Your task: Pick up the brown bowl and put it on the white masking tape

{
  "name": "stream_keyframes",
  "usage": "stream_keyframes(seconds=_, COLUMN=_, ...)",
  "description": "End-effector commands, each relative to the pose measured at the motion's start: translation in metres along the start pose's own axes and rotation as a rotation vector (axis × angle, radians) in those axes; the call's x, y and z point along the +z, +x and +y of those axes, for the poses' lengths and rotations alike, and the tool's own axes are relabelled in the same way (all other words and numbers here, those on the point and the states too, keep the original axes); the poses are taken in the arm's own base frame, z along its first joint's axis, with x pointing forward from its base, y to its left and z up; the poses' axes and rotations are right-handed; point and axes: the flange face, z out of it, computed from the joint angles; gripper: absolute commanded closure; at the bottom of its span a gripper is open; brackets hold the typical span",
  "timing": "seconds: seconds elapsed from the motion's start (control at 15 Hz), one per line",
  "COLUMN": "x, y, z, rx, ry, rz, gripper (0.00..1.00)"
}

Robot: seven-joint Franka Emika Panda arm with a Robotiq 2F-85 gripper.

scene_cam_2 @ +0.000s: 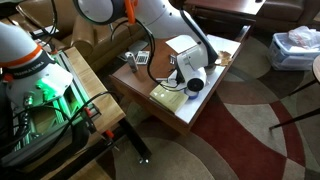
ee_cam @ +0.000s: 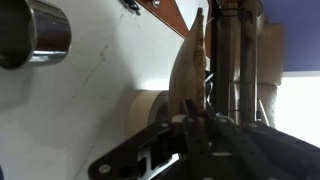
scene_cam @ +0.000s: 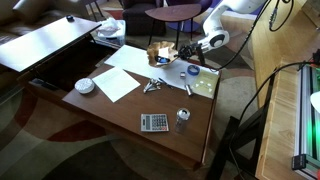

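Exterior view, gripper: the gripper (scene_cam: pixel 184 52) is hanging over the far part of the table (scene_cam: pixel 120 128), beyond the paper (scene_cam: pixel 118 84); its jaws are showing too small to judge here.
Exterior view, bowl: a tan patch is sitting at the gripper; it is the bowl, held by the rim.
Exterior view, calculator: the calculator (scene_cam: pixel 154 122) is lying near the front edge, well apart from the gripper.
Exterior view, arm: the arm (scene_cam_2: pixel 160 25) is leaning across the table (scene_cam_2: pixel 205 118), and the gripper (scene_cam_2: pixel 190 82) is sitting low over it.
Wrist view, bowl: the bowl (ee_cam: pixel 188 75) is standing on edge between the fingers (ee_cam: pixel 195 116).
Wrist view, gripper: the gripper (ee_cam: pixel 195 116) is pinching the bowl's wall at the rim, jaws closed on it.
Wrist view, tape: the tape (ee_cam: pixel 150 108) is lying just beside the bowl on the white surface; whether they are touching cannot be told.
Wrist view, cylinder: a metal cylinder (ee_cam: pixel 35 35) is showing at the upper corner.
Handling: the bowl is looking stiff, light and smooth, so a rim pinch is likely to let it pivot.
Hold: across the wall at the rim is suiting it best.
Axis: being round, it has no long axis; its rim plane is running near vertical in this view, with the opening facing sideways rather than up.
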Motion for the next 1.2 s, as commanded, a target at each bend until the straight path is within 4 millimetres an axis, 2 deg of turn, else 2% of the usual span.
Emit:
stream_keyframes(seconds=0.0, x=0.001, y=0.004, z=-0.006, rx=0.031, ry=0.014, rz=0.021, gripper=0.97)
stream_keyframes(seconds=0.53, x=-0.002, y=0.005, z=-0.001, rx=0.038, ry=-0.023, rz=0.034, gripper=0.96)
stream_keyframes(seconds=1.13, x=0.010, y=-0.004, z=-0.004, rx=0.030, ry=-0.024, rz=0.022, gripper=0.97)
